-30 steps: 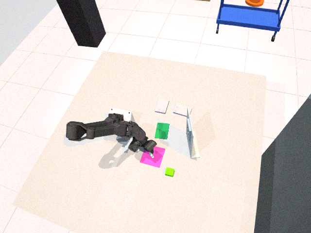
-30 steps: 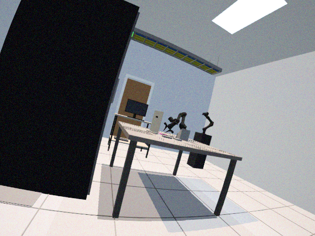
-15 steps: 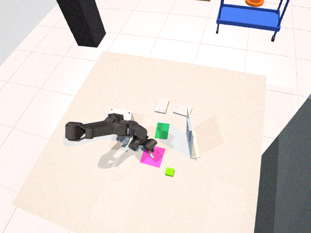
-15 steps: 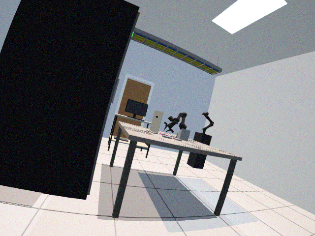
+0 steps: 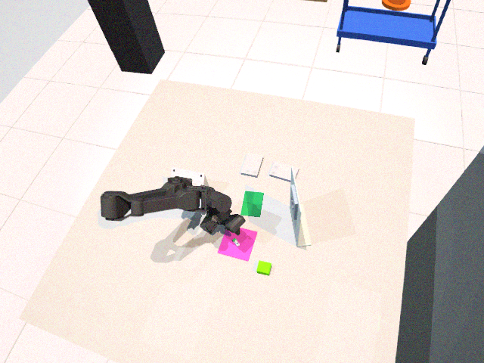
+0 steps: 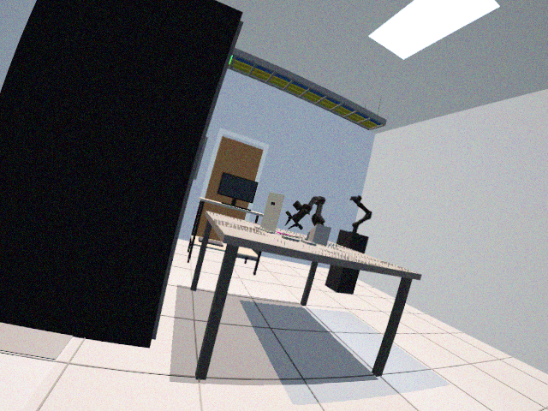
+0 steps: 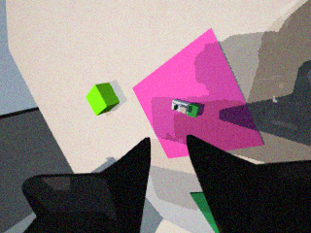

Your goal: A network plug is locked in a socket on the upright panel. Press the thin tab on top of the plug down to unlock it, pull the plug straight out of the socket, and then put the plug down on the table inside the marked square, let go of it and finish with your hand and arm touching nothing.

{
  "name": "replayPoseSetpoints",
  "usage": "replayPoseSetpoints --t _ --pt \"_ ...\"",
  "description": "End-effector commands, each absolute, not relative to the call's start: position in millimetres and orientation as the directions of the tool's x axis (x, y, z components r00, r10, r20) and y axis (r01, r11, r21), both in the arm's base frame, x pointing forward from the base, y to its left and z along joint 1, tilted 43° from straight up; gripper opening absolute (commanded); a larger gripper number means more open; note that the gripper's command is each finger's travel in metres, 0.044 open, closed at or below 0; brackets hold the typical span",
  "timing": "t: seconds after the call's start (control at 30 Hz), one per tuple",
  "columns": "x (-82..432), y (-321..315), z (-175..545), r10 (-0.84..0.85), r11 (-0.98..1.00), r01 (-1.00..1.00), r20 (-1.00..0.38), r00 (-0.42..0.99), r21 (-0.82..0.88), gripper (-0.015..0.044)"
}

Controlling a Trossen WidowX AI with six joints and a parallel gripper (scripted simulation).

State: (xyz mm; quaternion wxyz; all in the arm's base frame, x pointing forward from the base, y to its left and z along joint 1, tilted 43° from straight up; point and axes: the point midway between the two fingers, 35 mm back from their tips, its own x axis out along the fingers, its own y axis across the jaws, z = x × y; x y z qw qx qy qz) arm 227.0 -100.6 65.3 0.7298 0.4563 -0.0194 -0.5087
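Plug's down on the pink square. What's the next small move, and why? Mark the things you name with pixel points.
I'd probably ease the gripper (image 5: 231,231) (image 7: 168,141) a little farther up and away: the plug (image 5: 236,242) (image 7: 187,108) lies inside the pink square (image 5: 246,249) (image 7: 204,58), and the gripper is open.

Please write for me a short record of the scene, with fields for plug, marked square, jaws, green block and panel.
plug: small, white and green, lying inside the square
marked square: magenta, flat on table
jaws: open, apart from plug, nothing between them
green block: bright green, outside the square
panel: upright, plug not in it
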Motion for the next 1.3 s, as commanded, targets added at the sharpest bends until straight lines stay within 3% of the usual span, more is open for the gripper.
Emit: replayPoseSetpoints --t 0.0,1.27 --pt "227 -98 68 -0.762 0.060 0.723 -0.436 0.478 0.688 0.0156" --pt "225 -74 91 -0.764 0.059 0.726 -0.437 0.474 0.685 0.0156"
